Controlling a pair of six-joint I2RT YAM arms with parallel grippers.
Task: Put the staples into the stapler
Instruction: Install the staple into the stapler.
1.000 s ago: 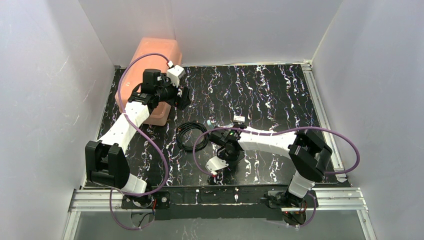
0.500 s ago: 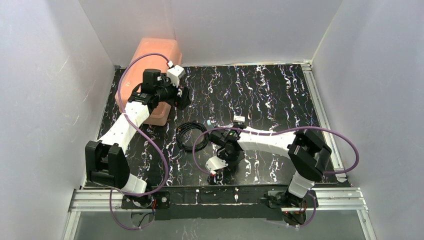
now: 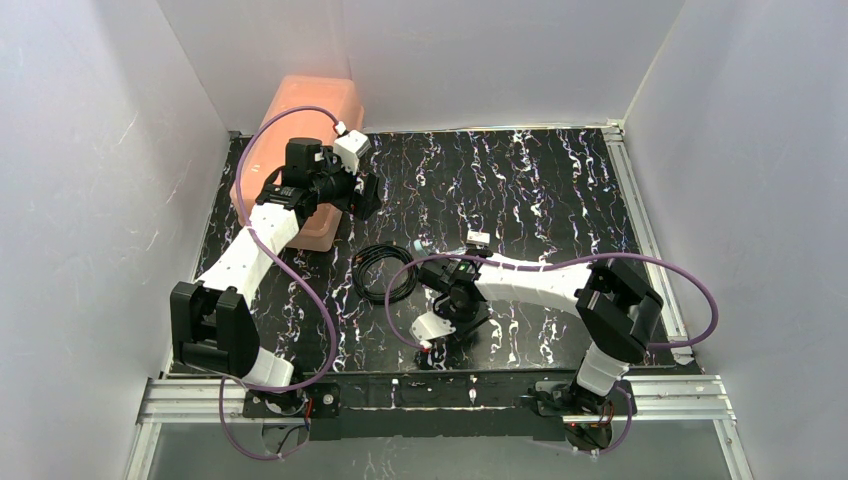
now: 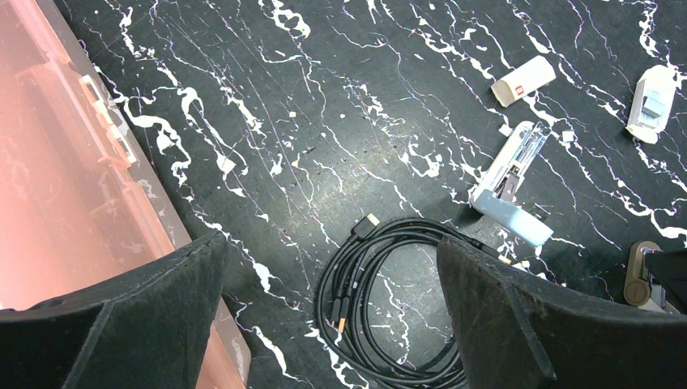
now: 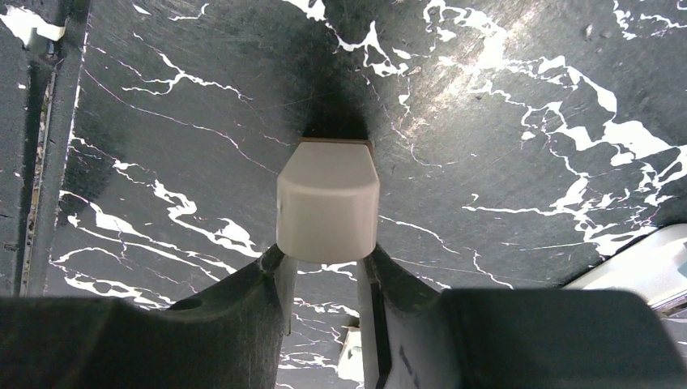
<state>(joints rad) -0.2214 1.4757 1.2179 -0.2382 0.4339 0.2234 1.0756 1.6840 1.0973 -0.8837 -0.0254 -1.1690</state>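
The stapler (image 4: 510, 190), light blue with its silver channel swung open, lies on the black marbled table right of a cable coil; it shows as a pale speck (image 3: 418, 246) from above. A tan cardboard sleeve (image 4: 524, 81) lies beyond it. I cannot make out the staples themselves. My left gripper (image 4: 330, 243) hangs wide open and empty above the coil, beside the pink bin. My right gripper (image 5: 326, 255) points down near the table's front edge (image 3: 428, 347). Its tips stand slightly parted on either side of the near end of a pale beige block (image 5: 327, 201) resting on the table.
A coiled black cable (image 4: 397, 308) lies mid-table. A pink translucent bin (image 3: 300, 110) stands at the back left. A small white block (image 4: 650, 104) sits right of the sleeve. White walls close in three sides, and a metal rail (image 3: 440, 392) runs along the front.
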